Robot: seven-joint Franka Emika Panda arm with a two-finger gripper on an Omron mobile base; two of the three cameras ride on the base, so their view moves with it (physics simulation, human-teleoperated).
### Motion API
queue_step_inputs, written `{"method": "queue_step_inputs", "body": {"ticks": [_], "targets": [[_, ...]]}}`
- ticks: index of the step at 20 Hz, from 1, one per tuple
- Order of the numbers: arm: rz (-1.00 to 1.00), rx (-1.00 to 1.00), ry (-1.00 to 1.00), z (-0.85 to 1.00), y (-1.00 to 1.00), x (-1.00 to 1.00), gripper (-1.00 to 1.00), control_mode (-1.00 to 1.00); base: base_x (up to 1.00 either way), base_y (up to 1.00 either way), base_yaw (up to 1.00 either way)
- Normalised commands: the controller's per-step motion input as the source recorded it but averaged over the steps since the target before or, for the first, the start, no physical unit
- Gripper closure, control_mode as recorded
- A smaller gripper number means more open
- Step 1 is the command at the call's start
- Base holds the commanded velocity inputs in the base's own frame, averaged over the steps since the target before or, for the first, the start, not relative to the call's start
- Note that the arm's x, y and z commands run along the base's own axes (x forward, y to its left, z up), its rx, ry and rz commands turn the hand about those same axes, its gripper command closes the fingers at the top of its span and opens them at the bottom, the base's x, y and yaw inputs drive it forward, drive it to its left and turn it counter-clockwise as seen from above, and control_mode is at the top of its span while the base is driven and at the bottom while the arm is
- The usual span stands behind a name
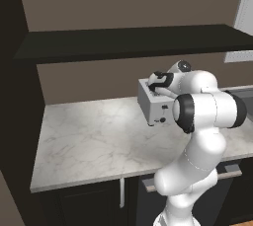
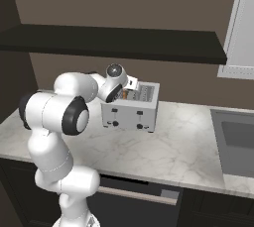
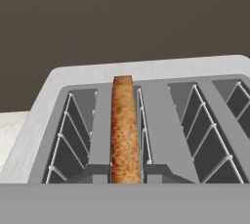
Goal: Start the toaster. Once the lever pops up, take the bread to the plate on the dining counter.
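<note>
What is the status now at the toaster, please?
Gripper over toaster, shut on bread. Bread upright in its slot, top edge above toaster. Nothing in the way.

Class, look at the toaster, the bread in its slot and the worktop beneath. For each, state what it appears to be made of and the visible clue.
Toaster: probably brushed metal, from its flat silver-grey faces. Bread: toasted crumb, grainy tan-brown edge. Worktop: seemingly polished marble, pale with grey veins.
</note>
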Motion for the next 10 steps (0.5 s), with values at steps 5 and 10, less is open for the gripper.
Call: {"method": "queue_step_inputs", "body": {"ticks": [5, 10], "targets": [[0.0, 0.0, 0.0, 0.0, 0.0, 0.0, 1.0, -1.0, 0.0, 0.0, 0.0], [0.0, 0.0, 0.0, 0.0, 0.0, 0.0, 1.0, -1.0, 0.0, 0.0, 0.0]]}}
